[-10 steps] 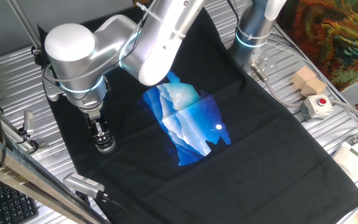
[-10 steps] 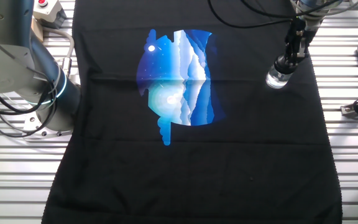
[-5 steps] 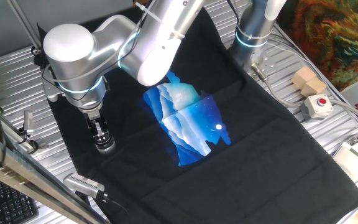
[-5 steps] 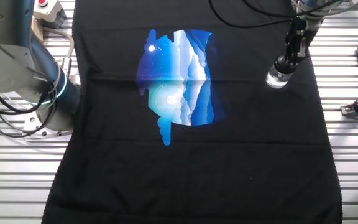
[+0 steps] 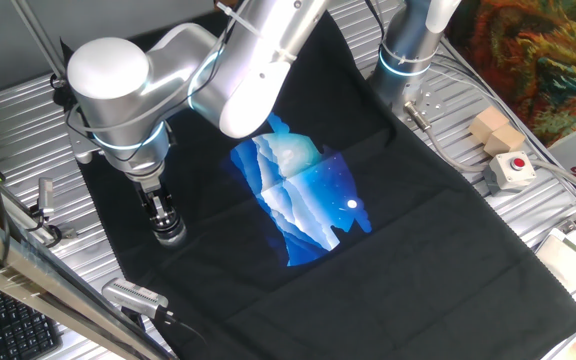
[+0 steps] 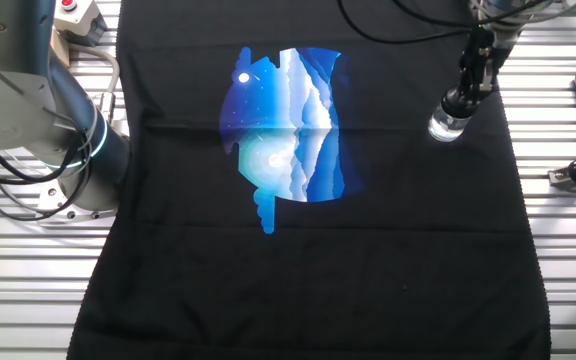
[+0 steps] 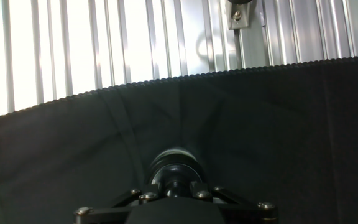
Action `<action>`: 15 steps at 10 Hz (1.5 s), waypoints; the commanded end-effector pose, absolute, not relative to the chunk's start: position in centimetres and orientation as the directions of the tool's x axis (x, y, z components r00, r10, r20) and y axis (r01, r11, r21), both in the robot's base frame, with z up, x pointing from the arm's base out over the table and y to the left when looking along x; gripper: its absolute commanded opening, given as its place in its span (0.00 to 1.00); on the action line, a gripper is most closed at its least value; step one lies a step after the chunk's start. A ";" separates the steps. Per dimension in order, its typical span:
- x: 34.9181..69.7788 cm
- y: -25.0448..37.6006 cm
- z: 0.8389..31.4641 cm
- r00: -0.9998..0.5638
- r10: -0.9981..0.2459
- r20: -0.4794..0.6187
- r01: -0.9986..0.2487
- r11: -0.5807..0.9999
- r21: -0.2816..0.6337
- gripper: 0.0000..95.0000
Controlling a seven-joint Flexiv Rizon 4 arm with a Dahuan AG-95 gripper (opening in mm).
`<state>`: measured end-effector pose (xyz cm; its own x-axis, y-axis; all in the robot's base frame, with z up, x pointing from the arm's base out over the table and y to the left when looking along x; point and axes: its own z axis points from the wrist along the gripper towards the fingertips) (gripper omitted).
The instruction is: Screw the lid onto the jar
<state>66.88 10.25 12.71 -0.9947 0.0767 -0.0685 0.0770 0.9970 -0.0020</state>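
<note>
The jar (image 6: 446, 126) is seen held upright above the black cloth (image 6: 388, 250), near its edge and well apart from the blue print (image 6: 286, 130). The gripper (image 6: 455, 102) is held directly above the jar, and its fingers seem closed on the lid (image 7: 176, 169), though the contact is partly hidden.

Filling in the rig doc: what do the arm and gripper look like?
The arm is glossy silver-white with rounded bulbous joints and a glowing pale blue ring at a joint. A thin cable runs along its upper link. The gripper is small, black and slim, with two narrow fingers and silver screw heads on its body in the hand view.
</note>
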 end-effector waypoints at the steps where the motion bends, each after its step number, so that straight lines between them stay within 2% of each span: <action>1: 66.9 10.2 12.8 -0.995 0.074 -0.067 0.075 0.997 -0.004 0.00; 15: 66.9 10.3 13.0 -0.996 0.067 -0.062 0.067 0.998 -0.006 0.00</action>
<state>66.92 10.30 12.98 -0.9960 0.0662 -0.0608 0.0666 0.9978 -0.0057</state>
